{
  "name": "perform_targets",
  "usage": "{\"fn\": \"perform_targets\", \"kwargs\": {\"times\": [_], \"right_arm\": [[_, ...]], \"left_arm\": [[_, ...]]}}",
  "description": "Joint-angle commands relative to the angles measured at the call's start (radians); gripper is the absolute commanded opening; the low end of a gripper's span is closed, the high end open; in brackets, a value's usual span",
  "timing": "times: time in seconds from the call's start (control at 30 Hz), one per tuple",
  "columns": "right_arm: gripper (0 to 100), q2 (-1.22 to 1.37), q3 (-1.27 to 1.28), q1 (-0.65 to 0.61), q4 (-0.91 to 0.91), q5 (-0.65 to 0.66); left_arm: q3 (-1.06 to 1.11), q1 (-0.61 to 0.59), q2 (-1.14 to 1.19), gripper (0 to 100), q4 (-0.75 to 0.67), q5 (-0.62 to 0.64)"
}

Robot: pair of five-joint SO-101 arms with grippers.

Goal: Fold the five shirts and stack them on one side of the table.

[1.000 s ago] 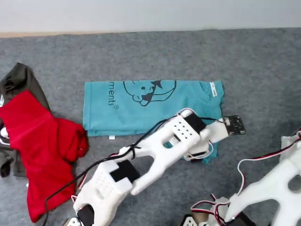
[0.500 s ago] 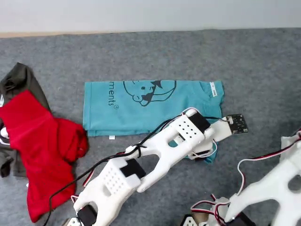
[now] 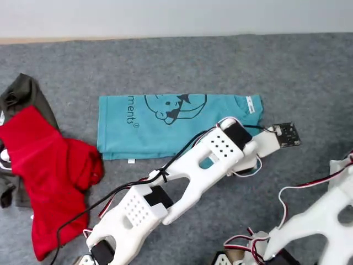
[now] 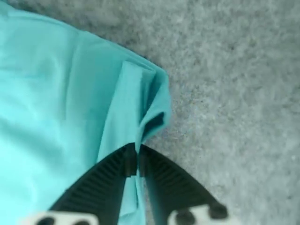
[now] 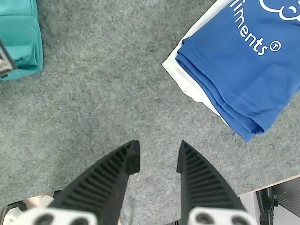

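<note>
A teal shirt lies folded into a long strip across the middle of the grey table. My left arm stretches over its near right corner. In the left wrist view my left gripper is shut on a bunched fold of the teal shirt at that corner. My right gripper hangs open over bare table, nothing between its fingers. A folded blue shirt rests on a white shirt beyond it. The teal shirt's edge shows off to the other side.
A crumpled red shirt lies on a dark olive shirt at the table's left edge. The right arm sits at the near right corner. Open table lies behind the teal shirt and to its right.
My left arm has swung away and slightly to the right, and its gripper has shut on the teal shirt's near right corner. The right arm has stayed put.
</note>
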Motion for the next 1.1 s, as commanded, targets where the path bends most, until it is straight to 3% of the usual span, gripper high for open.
{"fn": "perform_targets", "kwargs": {"times": [0.0, 0.5, 0.63, 0.83, 1.07], "right_arm": [[13.3, -0.030, -0.005, 0.016, 0.035, 0.011], [13.3, -0.022, 0.003, 0.013, 0.036, 0.005], [13.3, -0.028, 0.055, 0.012, 0.033, 0.008], [13.3, -0.030, 0.074, 0.012, 0.031, 0.008], [13.3, -0.030, 0.071, 0.012, 0.027, 0.009]], "left_arm": [[-0.071, -0.025, -0.015, 0, 0.015, 0.002], [-0.128, -0.235, -0.009, 0, -0.083, -0.081], [-0.156, -0.235, 0.046, 0, -0.084, -0.083], [-0.291, -0.183, 0.097, 0, 0.026, -0.081], [-0.387, -0.026, 0.129, 0, 0.199, -0.078]]}}
